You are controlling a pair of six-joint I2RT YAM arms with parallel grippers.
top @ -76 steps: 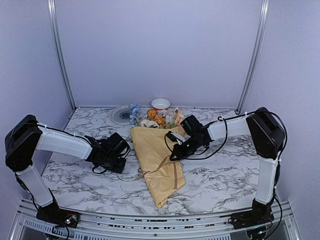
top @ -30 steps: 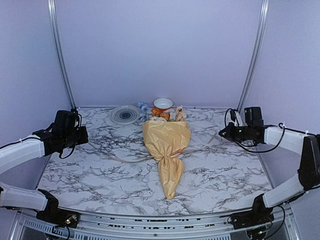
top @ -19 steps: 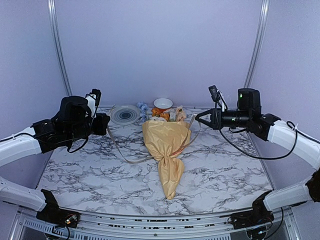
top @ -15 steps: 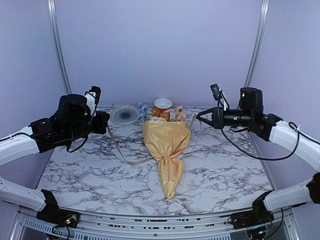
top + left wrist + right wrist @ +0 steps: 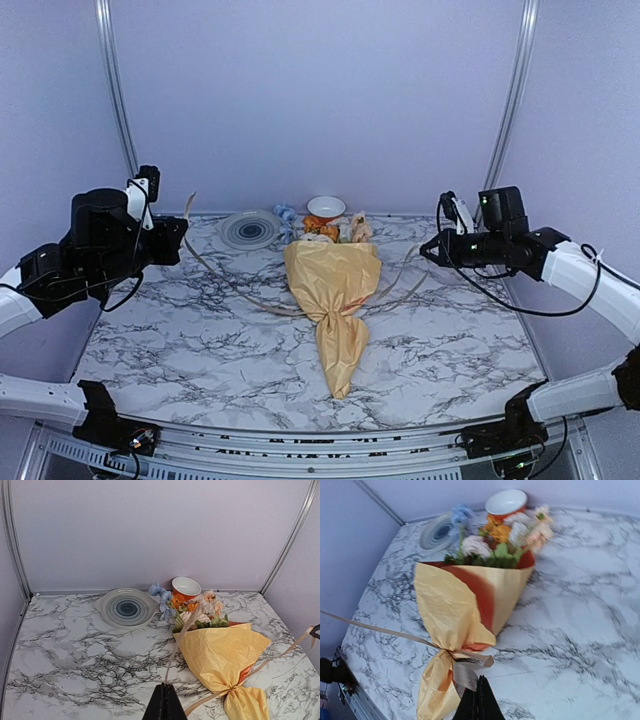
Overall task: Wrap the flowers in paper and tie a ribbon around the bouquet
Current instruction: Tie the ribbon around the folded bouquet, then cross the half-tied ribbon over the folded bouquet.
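The bouquet (image 5: 335,285) lies in the middle of the marble table (image 5: 180,330), wide end toward 12 o'clock and twisted tail toward 6. Its tan-yellow paper (image 5: 447,610) shows an orange inner face along the fold. The flowers (image 5: 322,232) – blue, orange, cream and pale pink heads over green leaves – stick out at the top. The ribbon (image 5: 475,657) is cinched around the narrow neck of the cone, where the paper bunches. From there one strand sweeps out toward 9 o'clock and the other toward 3.

The left gripper (image 5: 180,225) hangs above the table at about 10 o'clock from the bouquet. Its fingers are clenched on the left strand, and the free tail stands up past them. The right gripper (image 5: 424,250) is raised at about 2 o'clock and pinched tight on the other strand. Both strands hang in shallow curves – neither is pulled taut.

A ringed plate (image 5: 250,229) sits at 11 o'clock, near the back wall. A small white bowl (image 5: 326,207) stands at 12, just behind the flower heads.
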